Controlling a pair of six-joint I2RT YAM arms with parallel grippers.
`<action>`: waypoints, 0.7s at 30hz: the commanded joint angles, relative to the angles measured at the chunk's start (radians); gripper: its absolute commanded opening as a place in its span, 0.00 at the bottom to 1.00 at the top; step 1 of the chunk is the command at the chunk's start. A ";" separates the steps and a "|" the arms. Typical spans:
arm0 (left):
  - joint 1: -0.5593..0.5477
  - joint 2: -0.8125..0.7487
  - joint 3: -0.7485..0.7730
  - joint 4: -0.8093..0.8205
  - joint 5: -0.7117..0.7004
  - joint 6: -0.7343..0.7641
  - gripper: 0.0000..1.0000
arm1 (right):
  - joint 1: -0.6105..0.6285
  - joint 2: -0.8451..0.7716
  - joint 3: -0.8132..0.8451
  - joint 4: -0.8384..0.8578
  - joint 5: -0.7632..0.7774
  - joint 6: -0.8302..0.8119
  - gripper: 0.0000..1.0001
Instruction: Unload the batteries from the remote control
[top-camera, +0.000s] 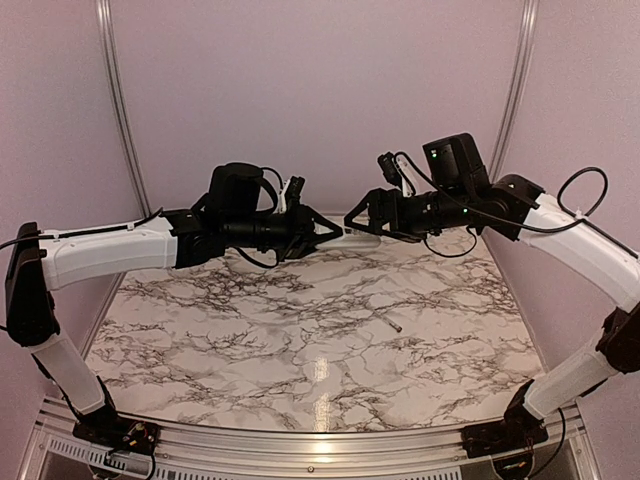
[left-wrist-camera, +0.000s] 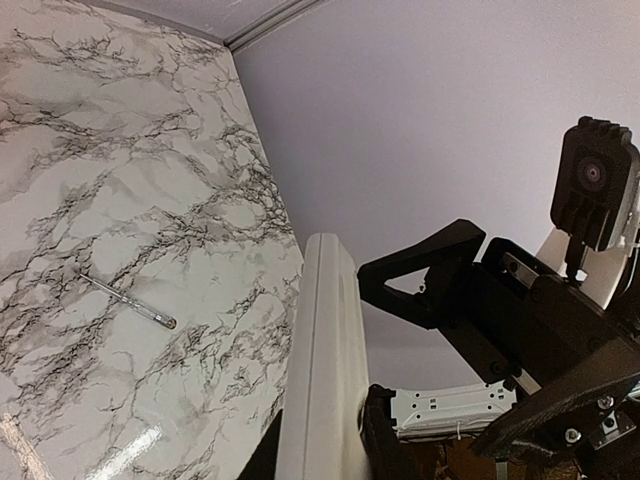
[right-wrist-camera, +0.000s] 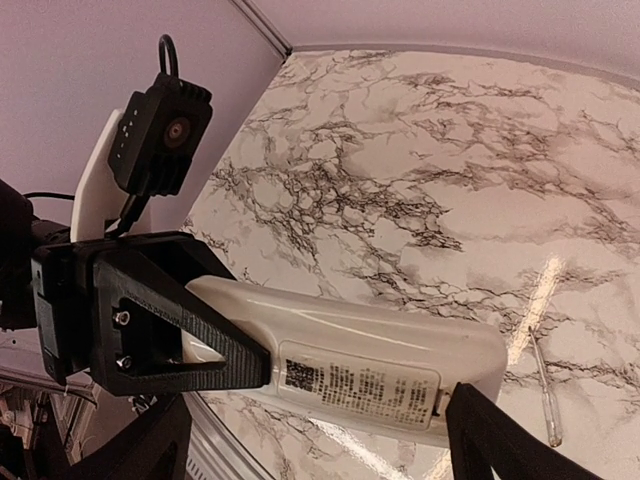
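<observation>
The remote control (top-camera: 357, 238) is a slim white bar held in the air above the back of the marble table (top-camera: 300, 340), between the two arms. My left gripper (top-camera: 325, 232) is shut on one end of it; in the left wrist view the remote (left-wrist-camera: 325, 350) stands up between my fingers (left-wrist-camera: 392, 440). My right gripper (top-camera: 366, 217) is open at the remote's other end. In the right wrist view the remote (right-wrist-camera: 380, 350) shows its back with a printed label and the cover closed. One right finger (right-wrist-camera: 510, 440) is close to its end. The batteries are hidden.
A thin grey rod (top-camera: 392, 322) lies on the table right of centre; it also shows in the left wrist view (left-wrist-camera: 130, 300) and in the right wrist view (right-wrist-camera: 545, 385). Lilac walls close in the back and sides.
</observation>
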 joint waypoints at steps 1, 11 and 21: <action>-0.008 0.008 0.017 0.084 0.023 -0.002 0.00 | -0.006 0.013 -0.012 -0.010 0.000 -0.014 0.87; -0.011 0.003 0.018 0.143 0.069 0.003 0.00 | -0.005 0.023 -0.035 0.018 0.000 -0.006 0.87; -0.016 -0.004 0.015 0.159 0.094 0.006 0.00 | -0.005 0.045 -0.031 0.020 0.014 -0.007 0.87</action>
